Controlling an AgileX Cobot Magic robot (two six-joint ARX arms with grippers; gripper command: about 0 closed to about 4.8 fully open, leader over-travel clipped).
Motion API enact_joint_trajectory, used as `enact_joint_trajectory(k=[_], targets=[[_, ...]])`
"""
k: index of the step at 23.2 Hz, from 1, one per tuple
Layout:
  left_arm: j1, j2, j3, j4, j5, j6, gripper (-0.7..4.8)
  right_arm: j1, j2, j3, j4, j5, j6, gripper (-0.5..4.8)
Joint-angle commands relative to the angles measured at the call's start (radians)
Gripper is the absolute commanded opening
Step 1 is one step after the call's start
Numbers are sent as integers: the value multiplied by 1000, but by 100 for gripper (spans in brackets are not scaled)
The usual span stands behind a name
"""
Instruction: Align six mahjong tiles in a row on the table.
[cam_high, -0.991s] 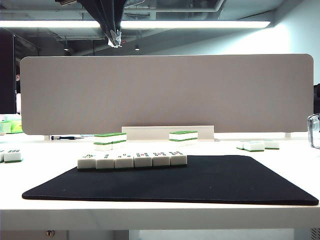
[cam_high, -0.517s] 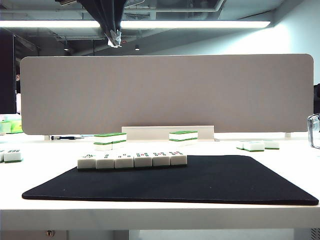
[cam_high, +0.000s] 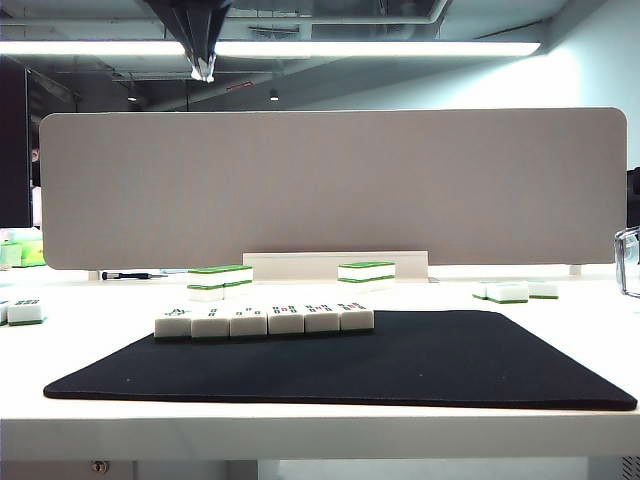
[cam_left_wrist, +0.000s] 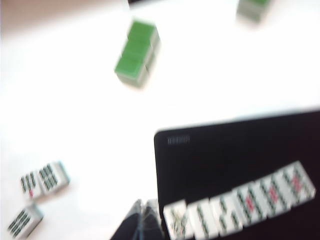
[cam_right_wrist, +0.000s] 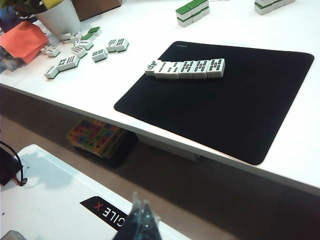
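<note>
Pincers first: the left pincer (cam_left_wrist: 145, 220) hangs high above the counter's (cam_high: 300, 425) left half, its tips pressed together on nothing; only those tips show, cut off by the frame edge, and its wrist view is blurred. The right pincer (cam_right_wrist: 140, 220) is drawn back off the near edge, over a white base, tips also together and empty, mostly cropped. Six tiles (cam_high: 265, 320) lie face up, side by side and touching, in one row along the mat's (cam_high: 420, 365) far left edge. They are white with thin green bases; their red, green and dark marks are too small to read. Green-topped tiles (cam_high: 220, 281) sit just behind, off the mat.
</note>
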Motion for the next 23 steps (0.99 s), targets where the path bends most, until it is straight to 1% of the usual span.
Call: enact_joint_trajectory(k=[1, 3, 5, 11, 12, 13, 16, 19, 23], targets=[[24, -66, -112, 170, -10, 9, -6, 1, -12, 3, 9, -3, -3, -1], [43, -108, -197, 241, -11, 14, -6, 1, -12, 3, 9, 0, -3, -1], [82, -221, -403, 408, -11, 30, -6, 1, -12, 3, 9, 0, -3, -1], [161, -446, -788, 729, -11, 30, -6, 0, -12, 3, 9, 0, -3, -1], [190, -508, -895, 800, -11, 29, -6, 1, -12, 3, 9, 0, -3, -1], [223, -571, -990, 844, -10, 29, -6, 1, -12, 3, 9, 0, -3, -1], [270, -661, -1115, 877, -11, 26, -6, 1, -12, 3, 9, 0, -3, -1], [314, -749, -1231, 939, -11, 26, -6, 1, -12, 3, 9, 0, -3, -1], [364, -885, -1399, 1085, -10, 26, -6, 1, -12, 3, 9, 0, -3, -1]])
